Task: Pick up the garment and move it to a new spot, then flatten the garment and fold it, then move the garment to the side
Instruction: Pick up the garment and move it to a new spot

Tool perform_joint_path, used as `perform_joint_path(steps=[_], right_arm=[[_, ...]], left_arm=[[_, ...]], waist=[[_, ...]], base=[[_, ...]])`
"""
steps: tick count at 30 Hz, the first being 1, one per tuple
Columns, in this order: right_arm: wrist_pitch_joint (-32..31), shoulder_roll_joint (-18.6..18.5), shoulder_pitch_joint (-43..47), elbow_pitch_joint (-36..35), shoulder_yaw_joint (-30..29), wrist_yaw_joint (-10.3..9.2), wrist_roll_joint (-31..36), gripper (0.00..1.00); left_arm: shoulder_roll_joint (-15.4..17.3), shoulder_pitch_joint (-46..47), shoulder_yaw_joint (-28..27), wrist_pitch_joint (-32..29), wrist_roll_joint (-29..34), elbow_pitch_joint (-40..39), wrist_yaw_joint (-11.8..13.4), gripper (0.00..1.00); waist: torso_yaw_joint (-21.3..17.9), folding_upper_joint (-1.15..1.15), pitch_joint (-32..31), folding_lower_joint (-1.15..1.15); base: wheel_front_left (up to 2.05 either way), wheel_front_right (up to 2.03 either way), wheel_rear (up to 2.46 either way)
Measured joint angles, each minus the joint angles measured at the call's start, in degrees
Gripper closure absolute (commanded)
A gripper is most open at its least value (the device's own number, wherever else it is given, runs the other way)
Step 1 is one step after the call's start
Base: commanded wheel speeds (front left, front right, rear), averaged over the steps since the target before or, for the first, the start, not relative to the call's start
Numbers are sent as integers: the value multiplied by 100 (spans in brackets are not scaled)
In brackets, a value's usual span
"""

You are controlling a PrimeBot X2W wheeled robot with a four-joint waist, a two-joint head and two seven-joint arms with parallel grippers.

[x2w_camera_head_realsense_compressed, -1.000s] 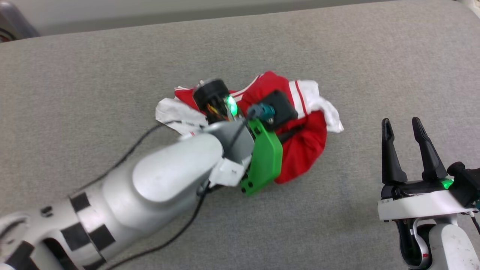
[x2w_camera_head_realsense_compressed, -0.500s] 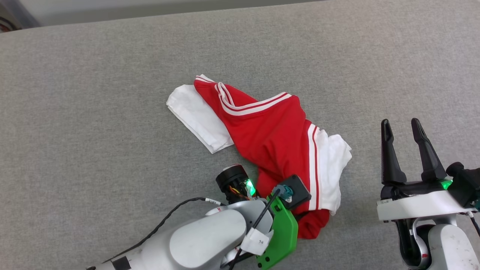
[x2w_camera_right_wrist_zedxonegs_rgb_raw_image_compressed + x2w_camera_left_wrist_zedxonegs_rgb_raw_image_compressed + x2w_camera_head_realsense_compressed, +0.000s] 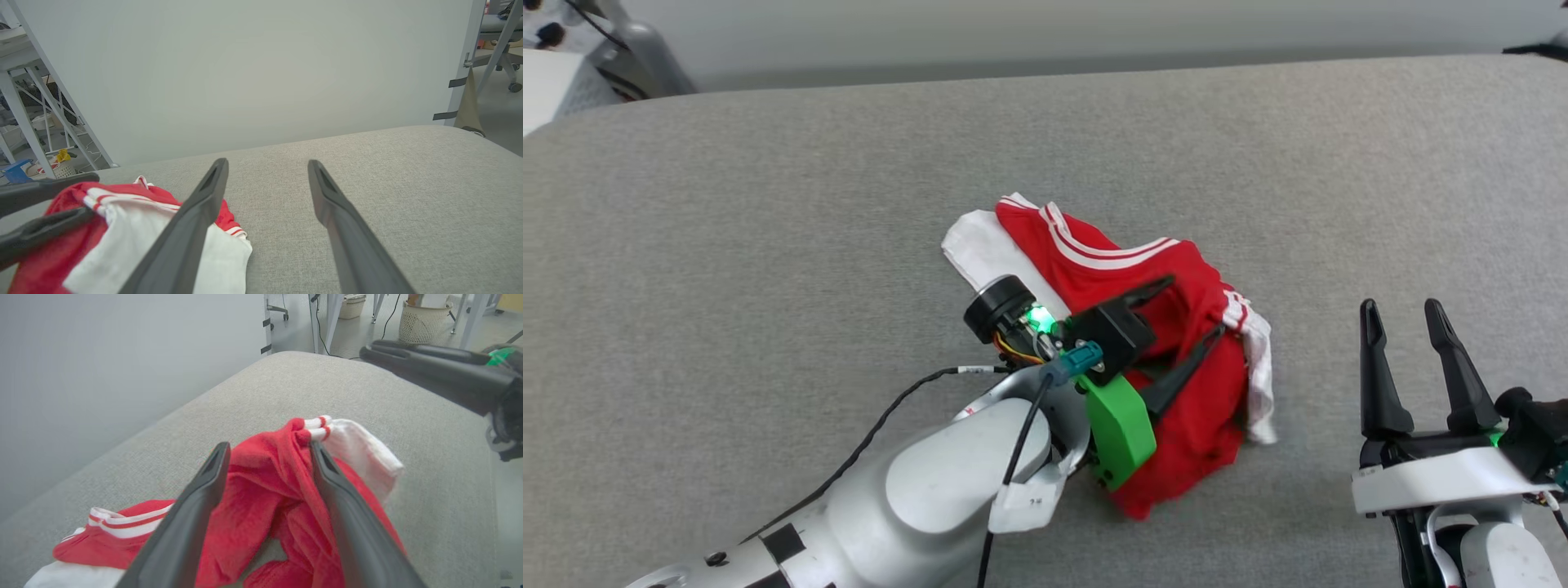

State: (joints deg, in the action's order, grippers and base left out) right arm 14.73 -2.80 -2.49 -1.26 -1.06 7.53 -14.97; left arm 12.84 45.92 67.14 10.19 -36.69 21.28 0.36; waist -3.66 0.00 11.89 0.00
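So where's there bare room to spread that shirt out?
Bare: the stretch of cushion left of the shirt, beyond the left arm, and the far band behind the shirt. Crowded: the middle, where that arm's jaws straddle it, and the narrow gap toward the right arm.

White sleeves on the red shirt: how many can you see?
2. One white sleeve pokes out at the far left end of the crumpled red jersey T-shirt; the other hangs along its right edge. Folds may hide parts of them.
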Motion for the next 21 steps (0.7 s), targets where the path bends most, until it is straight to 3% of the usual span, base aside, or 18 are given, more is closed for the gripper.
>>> perform_joint_path(steps=[7,13,16,21], right_arm=[[0,0,122,3,-13,0,13,0],[0,2,142,5,1,0,13,0],[0,2,187,8,-26,0,31,0],[0,1,247,33,-130,0,124,0]], left_arm=[[414,-242,-412,271,105,-531,697,0],[961,-686,-1079,408,160,-904,1428,0],[1185,-1088,-1604,445,203,-1136,1768,0],[1337,-1891,-2579,447,538,-1540,2125,0]], waist=[[318,0,-235,0],[515,0,-416,0],[577,0,-485,0],[613,0,-569,0]], base=[[0,0,0],[0,0,0],[0,0,0],[0,0,0]])
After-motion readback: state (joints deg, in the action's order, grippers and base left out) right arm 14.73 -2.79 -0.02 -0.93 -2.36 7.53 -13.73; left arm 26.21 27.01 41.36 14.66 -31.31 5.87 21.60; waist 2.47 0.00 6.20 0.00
